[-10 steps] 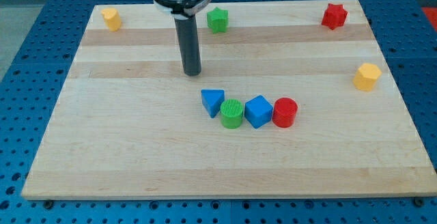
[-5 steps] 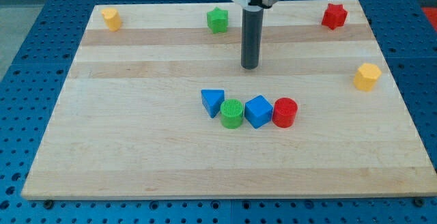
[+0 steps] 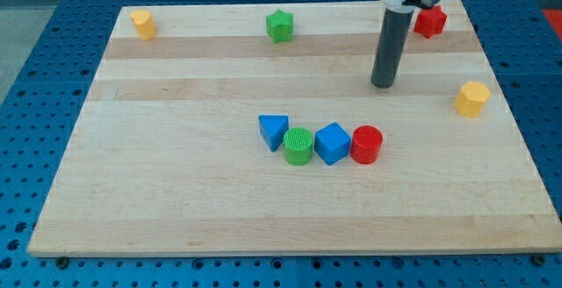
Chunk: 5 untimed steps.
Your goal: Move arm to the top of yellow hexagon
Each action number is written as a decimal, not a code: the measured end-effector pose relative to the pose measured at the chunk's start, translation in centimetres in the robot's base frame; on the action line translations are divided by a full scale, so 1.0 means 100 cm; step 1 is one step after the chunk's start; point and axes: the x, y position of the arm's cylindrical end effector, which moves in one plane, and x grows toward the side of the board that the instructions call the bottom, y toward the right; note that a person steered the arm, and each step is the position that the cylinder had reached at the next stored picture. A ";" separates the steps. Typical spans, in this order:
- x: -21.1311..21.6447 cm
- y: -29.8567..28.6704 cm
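The yellow hexagon [image 3: 471, 98] sits near the board's right edge. My tip [image 3: 382, 84] rests on the board to the hexagon's left, about a hundred pixels away and slightly higher in the view. The dark rod rises from the tip toward the view's top, just left of the red star [image 3: 429, 20], and leaves the star's left side clear.
A yellow block [image 3: 143, 24] sits at the top left and a green star [image 3: 279, 25] at top centre. A blue triangle [image 3: 273, 131], green cylinder [image 3: 299, 145], blue cube [image 3: 333, 142] and red cylinder [image 3: 366, 144] form a row mid-board. The wooden board [image 3: 158, 191] lies on a blue perforated table.
My tip has moved steadily to the view's right, from below the green star to a spot left of the yellow hexagon. No block has moved.
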 end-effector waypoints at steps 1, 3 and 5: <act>0.000 0.016; -0.011 0.052; -0.011 0.092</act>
